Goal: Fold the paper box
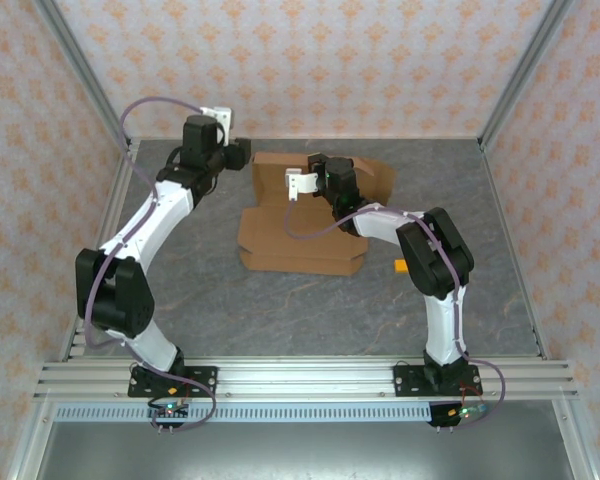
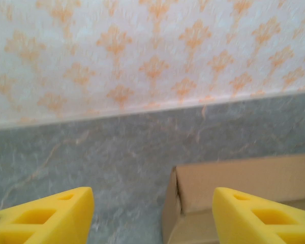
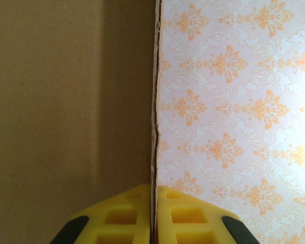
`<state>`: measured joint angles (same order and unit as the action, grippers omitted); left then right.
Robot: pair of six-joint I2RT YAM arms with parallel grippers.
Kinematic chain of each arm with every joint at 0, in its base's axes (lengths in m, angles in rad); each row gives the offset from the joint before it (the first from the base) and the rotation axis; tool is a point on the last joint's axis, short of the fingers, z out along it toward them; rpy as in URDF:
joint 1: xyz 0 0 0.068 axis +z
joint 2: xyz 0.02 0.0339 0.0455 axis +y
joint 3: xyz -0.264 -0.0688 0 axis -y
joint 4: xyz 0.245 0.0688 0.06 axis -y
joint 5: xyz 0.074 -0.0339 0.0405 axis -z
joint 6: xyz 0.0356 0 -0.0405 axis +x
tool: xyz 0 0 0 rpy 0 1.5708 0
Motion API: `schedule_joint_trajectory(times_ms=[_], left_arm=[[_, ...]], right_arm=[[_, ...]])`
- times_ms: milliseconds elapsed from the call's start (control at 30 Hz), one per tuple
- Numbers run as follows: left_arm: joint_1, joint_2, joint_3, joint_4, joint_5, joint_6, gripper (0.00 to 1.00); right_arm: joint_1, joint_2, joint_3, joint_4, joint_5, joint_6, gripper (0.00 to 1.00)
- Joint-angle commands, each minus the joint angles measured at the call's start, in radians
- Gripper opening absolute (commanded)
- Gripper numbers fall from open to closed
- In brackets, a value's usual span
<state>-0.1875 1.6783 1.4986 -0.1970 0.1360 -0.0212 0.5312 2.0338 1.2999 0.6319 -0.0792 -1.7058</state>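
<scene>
Top external view: the left gripper [image 1: 242,152] hangs at the far left corner of the paper box [image 1: 300,240], a brown cardboard sheet partly folded up on the grey marbled table [image 1: 280,310]. The right gripper [image 1: 302,185] sits over the box's far half. A tiny orange block [image 1: 401,265] lies on the table beside the right arm's elbow, on the near side of that gripper and apart from the box. Walls papered in a pale orange floral pattern [image 1: 310,70] enclose the table behind both grippers and to either side, with metal frame posts [image 1: 80,70] in the corners. From the left wrist, the left gripper [image 2: 151,197] is released, its yellow fingers [image 2: 51,213] spread wide, and a box corner [image 2: 234,178] stands just ahead, closer to the right-hand finger, with bare table and the wall's foot beyond. From the right wrist, the right gripper [image 3: 155,189] is clenched on the thin edge of an upright box panel [image 3: 66,101], which fills the left side ahead of the fingers, with wallpaper to the right.
</scene>
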Motion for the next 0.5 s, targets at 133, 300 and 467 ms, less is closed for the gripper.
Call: schedule_joint_trajectory(times_ms=[133, 300, 467], left_arm=[[0.039, 0.155, 0.184, -0.174, 0.288, -0.219, 0.64], [0.039, 0.055, 0.01, -0.084, 0.146, -0.091, 0.67], [0.039, 0.095, -0.079, -0.053, 0.12, -0.006, 0.64]], right_arm=[[0.007, 0.007, -0.016, 0.025, -0.03, -0.007, 0.09], [0.009, 0.003, -0.011, 0.02, -0.03, -0.005, 0.08], [0.01, -0.002, 0.004, 0.005, -0.03, -0.005, 0.08]])
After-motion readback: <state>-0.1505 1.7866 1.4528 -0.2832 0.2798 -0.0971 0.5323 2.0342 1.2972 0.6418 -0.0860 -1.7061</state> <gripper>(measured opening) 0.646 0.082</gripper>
